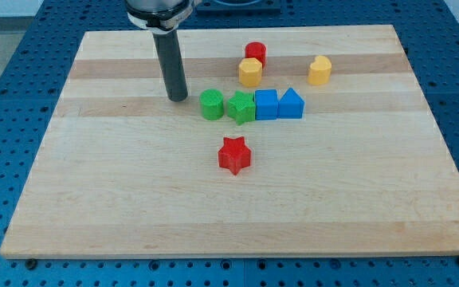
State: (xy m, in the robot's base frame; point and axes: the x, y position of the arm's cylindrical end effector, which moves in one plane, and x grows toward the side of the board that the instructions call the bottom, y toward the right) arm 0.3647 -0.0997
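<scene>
My tip [178, 98] rests on the wooden board, left of the row of blocks and apart from them. Nearest to it is the green cylinder [211, 104], a short gap to the right. A green star [241, 107] stands just right of that cylinder, followed by a blue cube [266, 104] and a blue block with a peaked top [290, 104], all in one row. Above the row, a yellow block [250, 72] sits against a red cylinder [255, 53]. A second yellow block [319, 70] stands alone to the right. A red star [234, 155] lies below the row.
The wooden board [94, 199] lies on a blue perforated table [6, 48]. The arm's dark rod [170, 56] comes down from the view's top.
</scene>
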